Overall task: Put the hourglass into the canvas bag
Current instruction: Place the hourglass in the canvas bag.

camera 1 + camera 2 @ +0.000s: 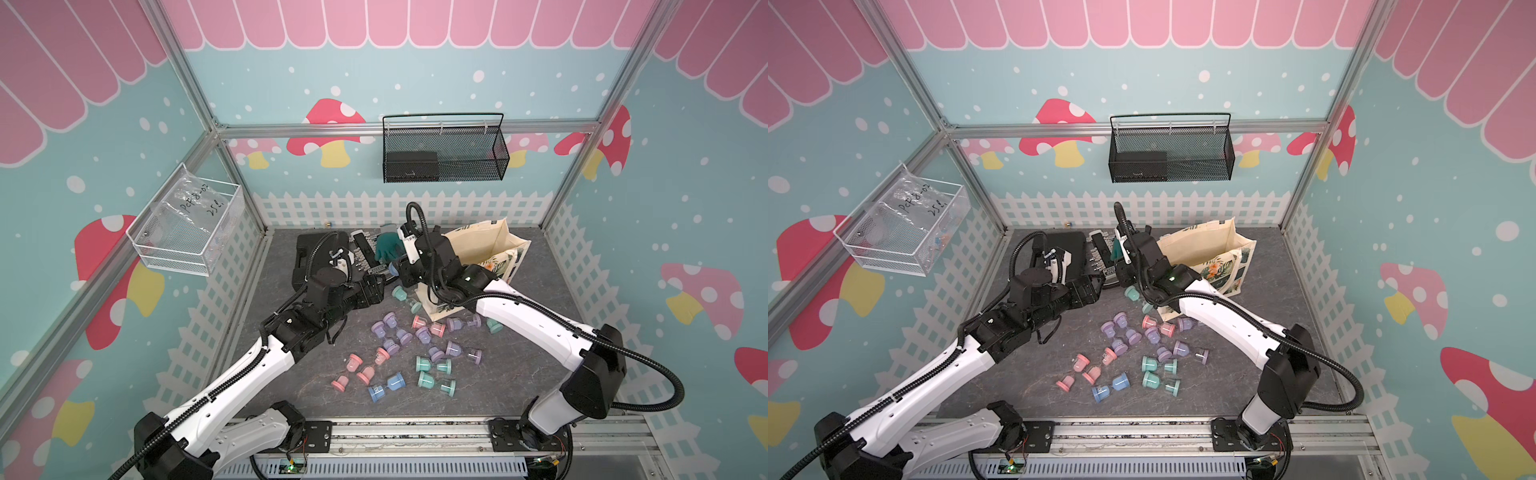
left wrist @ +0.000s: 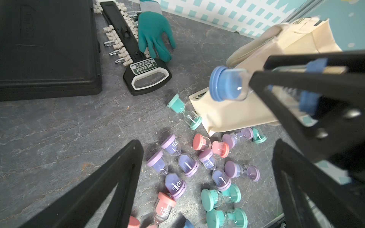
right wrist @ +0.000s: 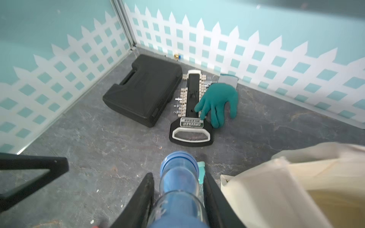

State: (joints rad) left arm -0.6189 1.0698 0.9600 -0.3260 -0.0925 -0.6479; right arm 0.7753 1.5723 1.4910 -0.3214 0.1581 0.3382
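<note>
Now at the carry step.

Top view: the right gripper (image 1: 397,275) holds the blue hourglass (image 1: 392,270) just beside the canvas bag (image 1: 490,245).

Left wrist view: the left gripper (image 2: 207,146) is spread wide and empty above the loose hourglasses (image 2: 173,167).

Right wrist view: the jaws pinch the hourglass's glass body, with the bag mouth alongside.

Next, likely: swing over the mouth and release.

Blue hourglass (image 2: 227,83) aloft nr canvas bag (image 2: 233,114)

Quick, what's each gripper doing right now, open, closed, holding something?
Left gripper: open, holding nothing.
Right gripper: closed on a blue hourglass.
</note>
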